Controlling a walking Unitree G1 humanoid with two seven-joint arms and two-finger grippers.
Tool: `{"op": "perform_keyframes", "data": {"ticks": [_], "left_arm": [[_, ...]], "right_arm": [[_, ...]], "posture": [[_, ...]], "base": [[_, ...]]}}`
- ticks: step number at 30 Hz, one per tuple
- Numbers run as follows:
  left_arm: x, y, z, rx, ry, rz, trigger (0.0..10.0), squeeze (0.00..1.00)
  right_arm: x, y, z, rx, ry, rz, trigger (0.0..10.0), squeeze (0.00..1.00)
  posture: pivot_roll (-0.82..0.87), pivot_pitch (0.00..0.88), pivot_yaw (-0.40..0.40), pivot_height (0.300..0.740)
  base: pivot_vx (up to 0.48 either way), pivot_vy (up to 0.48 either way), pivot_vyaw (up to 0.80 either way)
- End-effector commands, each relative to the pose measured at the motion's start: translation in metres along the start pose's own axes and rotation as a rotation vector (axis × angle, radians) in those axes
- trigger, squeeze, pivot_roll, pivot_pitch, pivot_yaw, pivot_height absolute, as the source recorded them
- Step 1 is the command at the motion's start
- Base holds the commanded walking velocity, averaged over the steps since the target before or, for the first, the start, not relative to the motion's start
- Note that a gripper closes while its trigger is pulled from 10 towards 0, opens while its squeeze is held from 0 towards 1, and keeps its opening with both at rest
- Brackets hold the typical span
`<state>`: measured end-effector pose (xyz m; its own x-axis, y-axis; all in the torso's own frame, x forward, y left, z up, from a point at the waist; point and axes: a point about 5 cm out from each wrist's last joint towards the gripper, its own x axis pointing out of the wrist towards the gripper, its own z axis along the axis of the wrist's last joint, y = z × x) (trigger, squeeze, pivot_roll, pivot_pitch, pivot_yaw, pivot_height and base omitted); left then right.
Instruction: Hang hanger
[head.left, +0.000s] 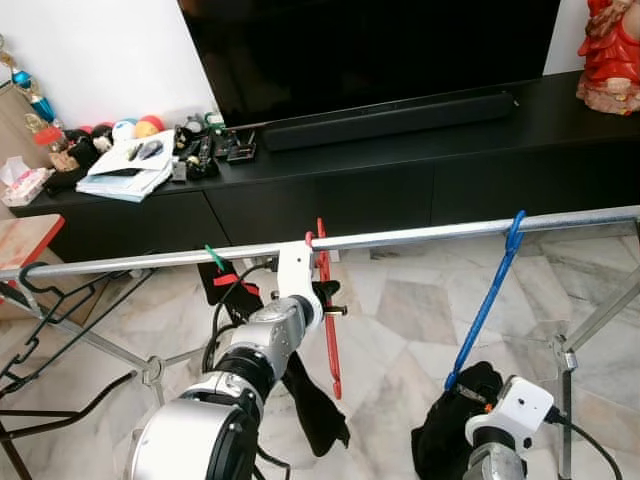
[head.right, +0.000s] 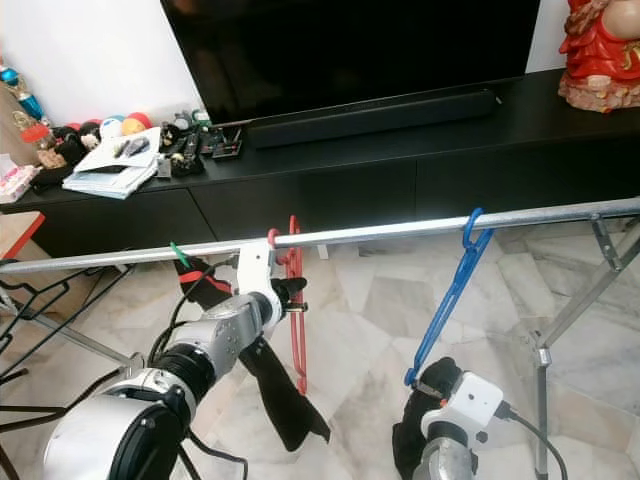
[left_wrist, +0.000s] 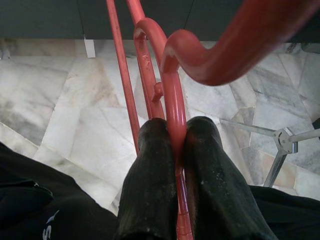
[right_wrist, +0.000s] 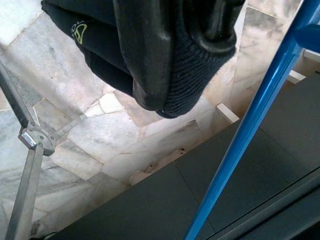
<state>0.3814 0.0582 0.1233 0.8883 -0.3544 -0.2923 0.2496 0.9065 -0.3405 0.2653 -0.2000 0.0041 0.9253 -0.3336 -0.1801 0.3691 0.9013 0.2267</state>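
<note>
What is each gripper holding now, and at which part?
The left gripper pinches the red hanger by a thin bar below its hook. The right gripper holds dark cloth, beside the blue hanger.

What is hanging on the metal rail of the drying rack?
On the rail hang a red hanger, held by the left gripper, and a blue hanger. A green clip sits further left. Black garments are beside the lower ends.

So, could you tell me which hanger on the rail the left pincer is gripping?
The red hanger; left pincer pinches it, unlike the blue hanger.
</note>
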Motion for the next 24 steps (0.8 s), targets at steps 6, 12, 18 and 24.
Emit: {"op": "perform_keyframes", "data": {"ticks": [6, 12, 18, 24], "left_arm": [[-0.003, 0.006, -0.005, 0.053, -0.004, -0.039, 0.0, 0.0], [-0.005, -0.003, 0.004, 0.149, -0.1, -0.137, 0.0, 0.0], [-0.01, -0.004, 0.009, 0.245, -0.164, -0.163, 0.0, 0.0], [-0.017, 0.003, 0.008, 0.269, -0.209, -0.159, 0.0, 0.0]], "right_arm": [[-0.002, 0.002, -0.003, 0.028, 0.008, -0.019, 10.0, 0.0], [-0.003, -0.001, -0.004, 0.034, 0.009, -0.036, 10.0, 0.0], [-0.004, -0.002, -0.004, 0.031, 0.008, -0.04, 10.0, 0.0], [-0.004, -0.003, -0.004, 0.03, 0.009, -0.044, 10.0, 0.0]], "posture": [[-0.05, 0.086, 0.229, 0.74], [-0.05, 0.088, 0.229, 0.74], [-0.05, 0.089, 0.229, 0.74], [-0.04, 0.087, 0.224, 0.74]], "base": [[0.0, 0.0, 0.0], [0.0, 0.0, 0.0], [0.0, 0.0, 0.0], [0.0, 0.0, 0.0]]}}
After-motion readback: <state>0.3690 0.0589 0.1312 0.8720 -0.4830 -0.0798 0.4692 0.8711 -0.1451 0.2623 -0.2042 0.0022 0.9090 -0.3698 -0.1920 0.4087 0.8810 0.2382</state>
